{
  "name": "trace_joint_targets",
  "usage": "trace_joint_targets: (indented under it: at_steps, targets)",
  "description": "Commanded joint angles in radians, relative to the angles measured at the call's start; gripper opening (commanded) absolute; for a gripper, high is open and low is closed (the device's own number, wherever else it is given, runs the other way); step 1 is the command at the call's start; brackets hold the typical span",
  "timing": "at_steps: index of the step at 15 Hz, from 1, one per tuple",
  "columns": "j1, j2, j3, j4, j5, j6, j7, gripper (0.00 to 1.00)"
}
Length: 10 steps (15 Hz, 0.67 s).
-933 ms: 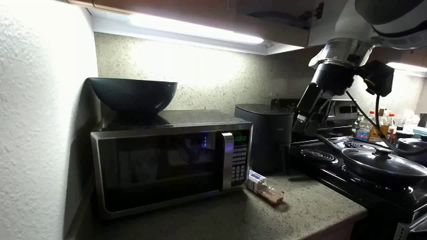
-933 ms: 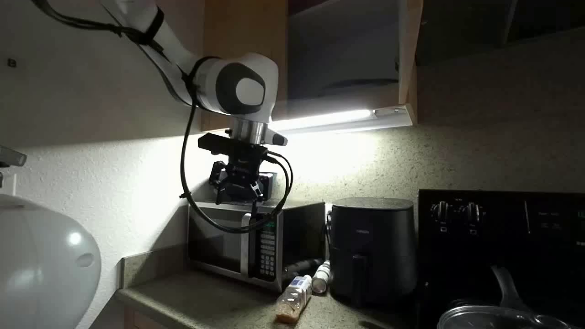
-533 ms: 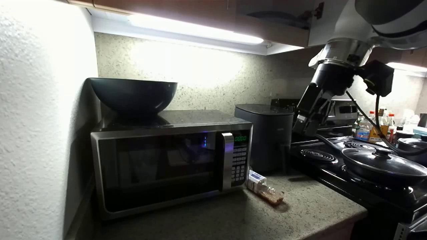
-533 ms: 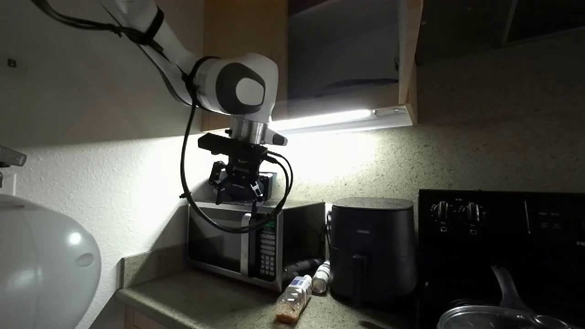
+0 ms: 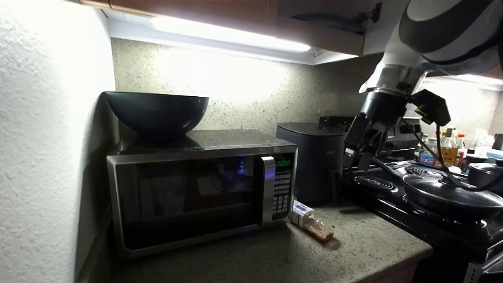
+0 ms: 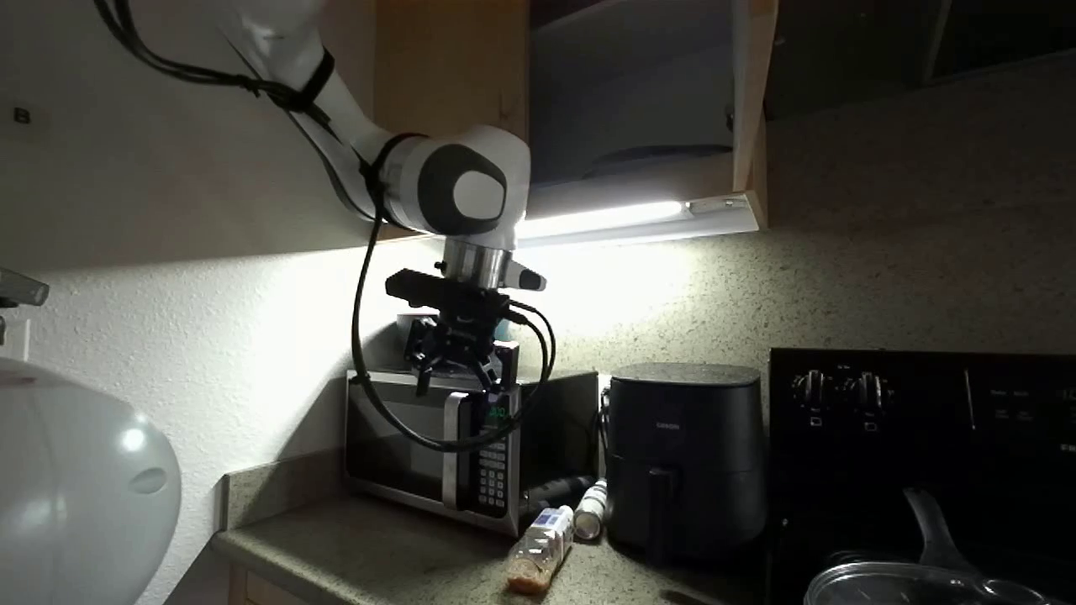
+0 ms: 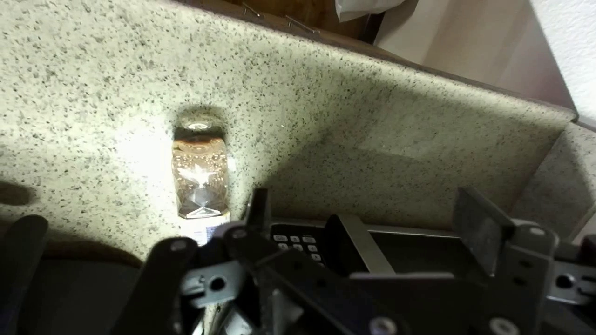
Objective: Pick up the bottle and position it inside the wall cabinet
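Pincer (image 7: pixel 369 217), jaws wide apart, above the counter (image 7: pixel 298 107), room between bottle (image 7: pixel 201 179) and front edge (image 7: pixel 326 40).

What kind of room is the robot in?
It looks like a kitchen. You can see a microwave, a stove with knobs on its back panel, and a lidded pan sitting on top of the stove.

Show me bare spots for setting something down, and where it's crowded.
Bare: the counter in front of the microwave, from the wall to the clear bottle; counter between bottle and stove; the microwave's top beside the bowl.
Crowded: between microwave and air fryer, where a white container sits close by the lying bottle's white end.
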Motion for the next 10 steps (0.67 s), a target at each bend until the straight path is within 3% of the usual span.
trace_joint_targets:
  at_steps: [1,8,10]
  targets:
    - [-0.023,0.132,0.003,0.057,0.016,0.022,-0.055,1.0]
    - [-0.073,0.317,0.018,0.145,-0.007,0.003,-0.094,1.0]
    - [-0.084,0.294,0.032,0.127,0.003,0.0,-0.07,1.0]
